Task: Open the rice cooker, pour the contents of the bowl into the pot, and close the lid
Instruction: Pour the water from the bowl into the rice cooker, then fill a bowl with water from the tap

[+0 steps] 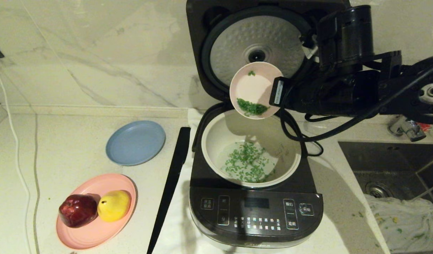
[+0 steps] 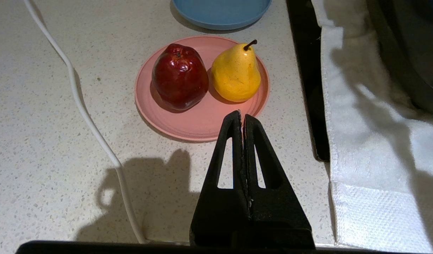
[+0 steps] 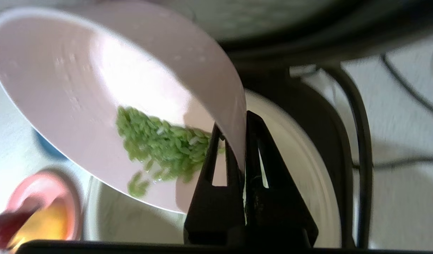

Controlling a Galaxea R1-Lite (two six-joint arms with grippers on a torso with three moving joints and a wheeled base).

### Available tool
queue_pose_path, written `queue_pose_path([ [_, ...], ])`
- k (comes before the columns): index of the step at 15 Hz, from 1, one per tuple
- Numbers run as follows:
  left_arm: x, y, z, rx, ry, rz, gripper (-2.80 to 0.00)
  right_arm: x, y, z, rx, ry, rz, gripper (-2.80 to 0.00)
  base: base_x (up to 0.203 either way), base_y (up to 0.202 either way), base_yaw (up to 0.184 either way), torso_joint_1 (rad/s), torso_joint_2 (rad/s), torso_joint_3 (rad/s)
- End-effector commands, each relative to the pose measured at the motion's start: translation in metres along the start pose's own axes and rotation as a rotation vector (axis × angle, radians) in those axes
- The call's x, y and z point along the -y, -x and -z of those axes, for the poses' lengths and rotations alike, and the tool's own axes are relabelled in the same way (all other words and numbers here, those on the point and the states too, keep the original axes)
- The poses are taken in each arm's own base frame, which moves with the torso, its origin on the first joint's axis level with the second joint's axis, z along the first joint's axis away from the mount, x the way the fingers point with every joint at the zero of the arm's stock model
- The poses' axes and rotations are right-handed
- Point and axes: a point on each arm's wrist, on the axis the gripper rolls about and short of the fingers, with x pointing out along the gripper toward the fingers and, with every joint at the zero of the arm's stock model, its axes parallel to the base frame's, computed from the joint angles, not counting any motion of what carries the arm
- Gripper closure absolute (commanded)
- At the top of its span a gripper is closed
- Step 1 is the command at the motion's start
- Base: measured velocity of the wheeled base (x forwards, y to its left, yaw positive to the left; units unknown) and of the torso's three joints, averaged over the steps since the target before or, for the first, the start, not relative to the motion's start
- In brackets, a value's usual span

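Observation:
The rice cooker (image 1: 255, 211) stands with its lid (image 1: 255, 46) swung up, the dimpled silver underside facing me. Inside, the cream pot (image 1: 216, 137) holds water and scattered green bits (image 1: 246, 164). Above the pot's back rim hangs the pale pink bowl (image 1: 253, 86), tipped steeply toward the pot, with a clump of green bits (image 1: 251, 107) at its lower lip. My right gripper (image 1: 277, 92) is shut on the bowl's rim (image 3: 237, 141), one finger inside and one outside. My left gripper (image 2: 242, 116) is shut and empty, parked over the counter near the pink plate.
A pink plate (image 1: 96, 229) with a red apple (image 1: 78, 210) and a yellow pear (image 1: 114, 205) sits front left; behind it lies a blue plate (image 1: 136, 142). A black bar (image 1: 172, 180) and white towel (image 2: 372, 169) lie left of the cooker. A sink (image 1: 396, 169) is right.

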Motion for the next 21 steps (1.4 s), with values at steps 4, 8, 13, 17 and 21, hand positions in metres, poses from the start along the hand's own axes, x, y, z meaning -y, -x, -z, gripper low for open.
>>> queue_pose_path([
  [4, 0.0, 0.0, 0.0, 0.002, 0.0, 0.001, 0.0, 0.018, 0.051, -0.023, -0.122, -0.08, -0.073, 0.0, 0.0, 0.0, 0.0, 0.0, 0.0, 0.0],
  [8, 0.0, 0.0, 0.0, 0.0, 0.0, 0.0, 0.0, 0.037, 0.089, -0.026, -0.248, -0.094, -0.1, 0.0, 0.0, 0.0, 0.0, 0.0, 0.0, 0.0],
  [13, 0.0, 0.0, 0.0, 0.001, 0.0, 0.001, 0.0, 0.066, 0.126, -0.01, -0.384, -0.108, -0.052, 0.0, 0.0, 0.0, 0.0, 0.0, 0.0, 0.0],
  [17, 0.0, 0.0, 0.0, 0.001, 0.0, 0.0, 0.0, 0.121, 0.136, 0.018, -0.464, -0.262, 0.107, 0.0, 0.0, 0.0, 0.0, 0.0, 0.0, 0.0],
  [21, 0.0, 0.0, 0.0, 0.002, 0.0, 0.0, 0.0, 0.187, 0.141, 0.041, -0.467, -0.493, 0.257, 0.0, 0.0, 0.0, 0.0, 0.0, 0.0, 0.0],
])
